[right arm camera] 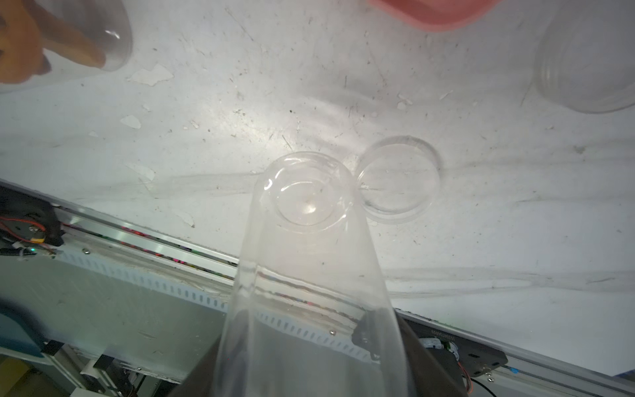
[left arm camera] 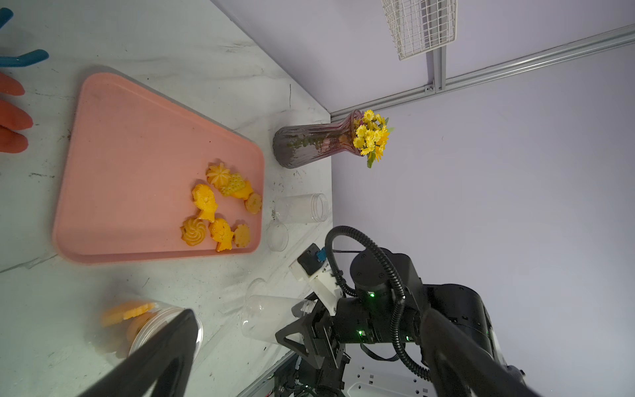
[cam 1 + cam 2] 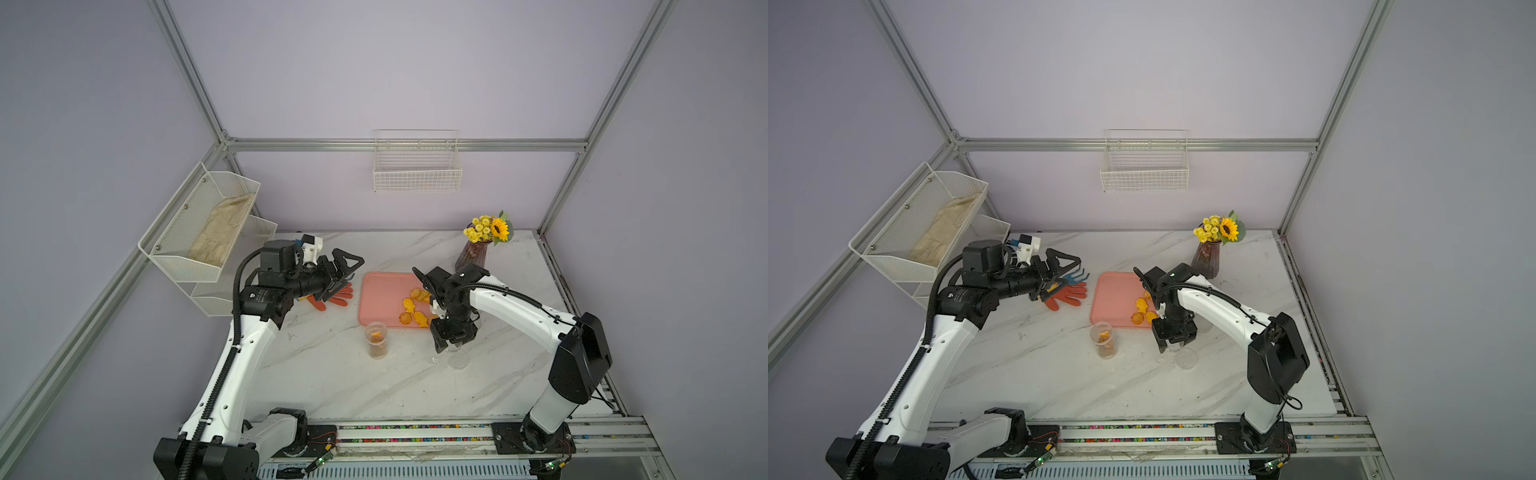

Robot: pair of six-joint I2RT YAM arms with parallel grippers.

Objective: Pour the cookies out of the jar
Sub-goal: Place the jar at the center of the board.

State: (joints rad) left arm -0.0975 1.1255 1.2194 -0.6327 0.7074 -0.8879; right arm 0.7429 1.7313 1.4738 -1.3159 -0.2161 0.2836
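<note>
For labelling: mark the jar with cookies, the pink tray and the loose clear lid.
jar with cookies [image 3: 377, 343]: in a top view, on its side wall
pink tray [image 3: 380, 295]: in a top view, on its bare floor
clear lid [image 1: 400, 180]: right wrist view, on its flat middle

A robotics lab test cell: an aluminium frame [image 3: 405, 144] encloses plain lilac walls [image 3: 415, 62], with exposed wiring [image 3: 322, 437] on the mounting rail [image 3: 415, 434] at the near edge of the marble table [image 3: 332, 382].
</note>
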